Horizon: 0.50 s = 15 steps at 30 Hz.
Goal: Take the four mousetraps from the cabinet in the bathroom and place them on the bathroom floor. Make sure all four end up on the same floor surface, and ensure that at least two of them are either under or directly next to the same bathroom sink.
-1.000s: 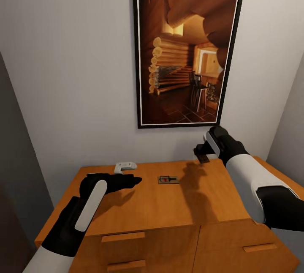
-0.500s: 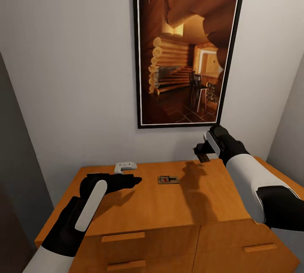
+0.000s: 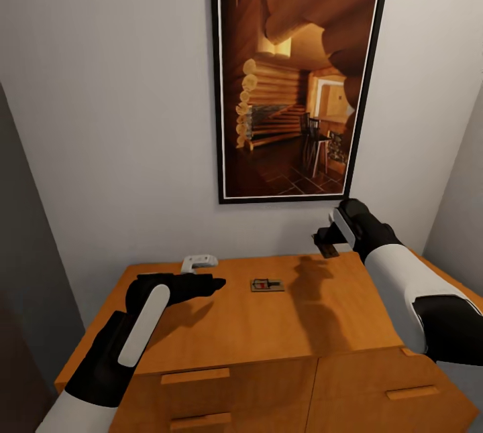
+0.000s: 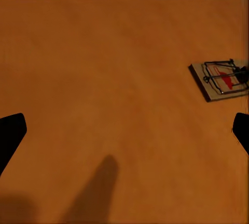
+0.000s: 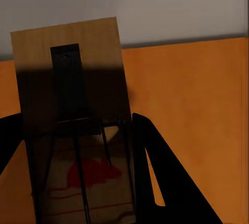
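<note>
Right now your right gripper (image 3: 323, 245) is closed on a mousetrap (image 5: 78, 130), held up in the air above the back right part of the cabinet (image 3: 235, 326) top, close to the wall. In the right wrist view you can see the tan board pinched between the two dark fingers (image 5: 161, 177), with its wire and red mark on the near half and a dark plate on the far half; the board stands clear of the wood below it. In the head view the held trap is only a small dark shape at the fingertips, and its shadow falls on the cabinet top beneath the arm.

A second mousetrap (image 3: 267, 284) lies flat on the cabinet top, toward the back edge and roughly midway along it. Your left gripper (image 3: 213, 283) hovers low over the top, just to the left of that trap and apart from it. Its fingers are spread wide and hold nothing; in the left wrist view the two dark tips (image 4: 10, 133) sit at the far sides of the picture, with the trap (image 4: 220, 78) ahead near one of them.

A small white part of your own left arm shows behind your left gripper. A framed picture (image 3: 295, 78) of a log interior hangs on the wall above the cabinet.
</note>
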Available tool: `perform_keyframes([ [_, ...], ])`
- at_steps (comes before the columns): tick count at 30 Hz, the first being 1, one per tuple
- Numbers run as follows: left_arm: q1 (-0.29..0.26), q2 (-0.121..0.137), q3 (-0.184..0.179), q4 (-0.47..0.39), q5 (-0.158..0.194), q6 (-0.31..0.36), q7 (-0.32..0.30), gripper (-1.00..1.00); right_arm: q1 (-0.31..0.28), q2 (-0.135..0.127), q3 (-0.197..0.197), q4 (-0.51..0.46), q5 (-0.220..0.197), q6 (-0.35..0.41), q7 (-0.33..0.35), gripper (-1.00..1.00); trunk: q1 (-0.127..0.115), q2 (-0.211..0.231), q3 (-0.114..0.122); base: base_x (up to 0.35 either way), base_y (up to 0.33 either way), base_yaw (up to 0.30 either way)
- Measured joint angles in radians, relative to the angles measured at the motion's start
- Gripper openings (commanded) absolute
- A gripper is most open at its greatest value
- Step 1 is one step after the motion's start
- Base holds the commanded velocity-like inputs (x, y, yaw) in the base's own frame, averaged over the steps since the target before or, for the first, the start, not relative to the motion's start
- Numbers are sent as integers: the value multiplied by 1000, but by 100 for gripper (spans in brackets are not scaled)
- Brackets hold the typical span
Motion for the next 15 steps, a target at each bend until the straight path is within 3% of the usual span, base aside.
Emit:
perform_keyframes([
  [9,-13,0,0,-3,-8,0,0,100,0,-1,0,2,2,0,-1,-100,0,0,7,0,0,-185],
  [12,-20,-2,0,-2,-44,0,0,100,0,-2,0,3,2,0,-2,-100,0,0,9,0,0,-232],
  [15,-25,-6,0,0,-101,0,0,100,0,-2,0,3,2,0,-2,-100,0,0,12,0,0,-235],
])
